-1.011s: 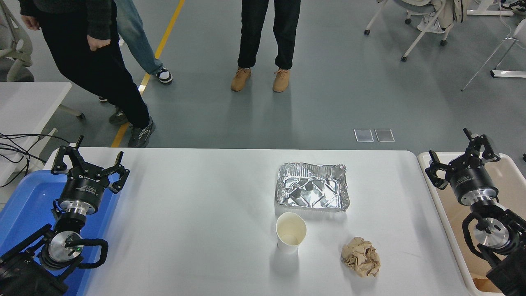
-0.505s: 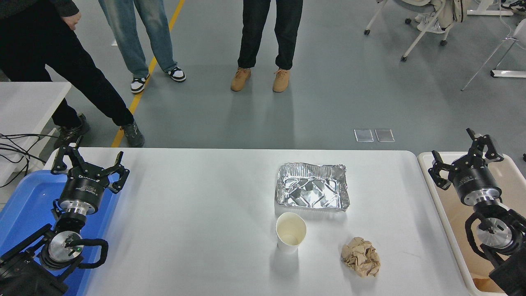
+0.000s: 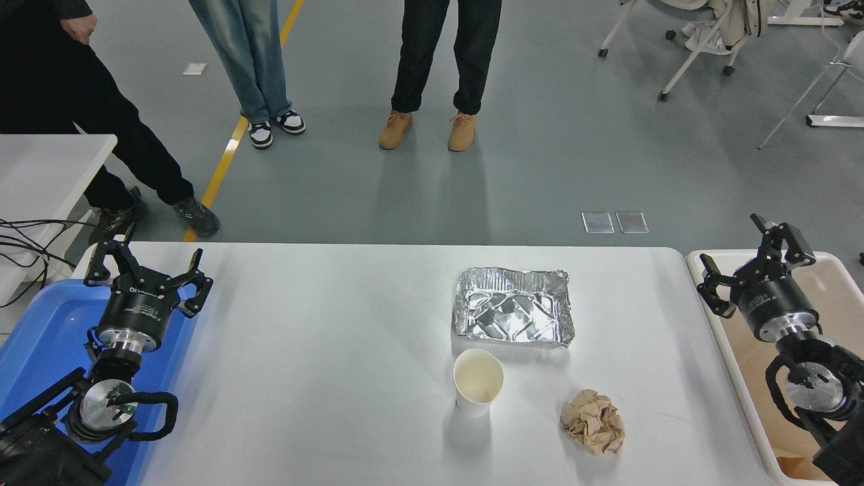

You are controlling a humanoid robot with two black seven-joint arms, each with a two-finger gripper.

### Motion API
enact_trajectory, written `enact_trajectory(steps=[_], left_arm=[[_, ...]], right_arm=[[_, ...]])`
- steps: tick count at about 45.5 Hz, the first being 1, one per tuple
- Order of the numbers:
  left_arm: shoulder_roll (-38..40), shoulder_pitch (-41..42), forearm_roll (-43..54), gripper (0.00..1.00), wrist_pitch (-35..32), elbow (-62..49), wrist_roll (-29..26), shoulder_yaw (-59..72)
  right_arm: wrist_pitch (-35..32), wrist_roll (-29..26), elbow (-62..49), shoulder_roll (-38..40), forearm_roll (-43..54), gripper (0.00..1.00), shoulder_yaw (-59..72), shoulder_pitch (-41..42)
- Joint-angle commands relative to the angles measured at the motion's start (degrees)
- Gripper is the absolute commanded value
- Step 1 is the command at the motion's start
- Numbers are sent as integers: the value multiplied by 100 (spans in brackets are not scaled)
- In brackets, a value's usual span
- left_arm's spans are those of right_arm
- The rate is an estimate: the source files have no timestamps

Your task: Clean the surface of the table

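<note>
The white table surface [image 3: 324,351] fills the lower half of the head view. On it right of centre lies a crumpled foil tray [image 3: 513,314]. A white paper cup [image 3: 477,382] stands upright just in front of the tray. A ball of crumpled brown paper [image 3: 593,422] lies to the cup's right. My right gripper [image 3: 752,263] hangs open over the beige bin at the table's right end, holding nothing. My left gripper [image 3: 145,266] is parked open at the lower left, over the blue bin's edge.
A blue bin [image 3: 40,344] sits at the table's left end and a beige bin [image 3: 840,304] at its right end. A smaller white table [image 3: 47,169] with cables stands at far left. Three people's legs [image 3: 442,61] are beyond the far edge, chairs at top right.
My right gripper has shifted slightly left and a little toward me above the beige bin. The people at the top left have shifted a little. The tray, cup and paper have not moved.
</note>
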State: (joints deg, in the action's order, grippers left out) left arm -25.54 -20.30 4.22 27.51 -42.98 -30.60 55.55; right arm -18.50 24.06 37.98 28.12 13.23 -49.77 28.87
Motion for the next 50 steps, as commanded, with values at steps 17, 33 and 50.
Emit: enact_trajectory(steps=[17, 33, 50], left_arm=[[5, 0, 0, 99, 0, 0, 2, 0], [-4, 0, 0, 99, 0, 0, 2, 0], [5, 0, 0, 99, 0, 0, 2, 0]], right_arm=[[-13, -287, 3109, 2039, 1664, 99, 705, -13], [13, -1975, 4181, 2540, 2438, 100, 766, 31], [4, -2011, 5113, 2654, 4108, 100, 793, 31]])
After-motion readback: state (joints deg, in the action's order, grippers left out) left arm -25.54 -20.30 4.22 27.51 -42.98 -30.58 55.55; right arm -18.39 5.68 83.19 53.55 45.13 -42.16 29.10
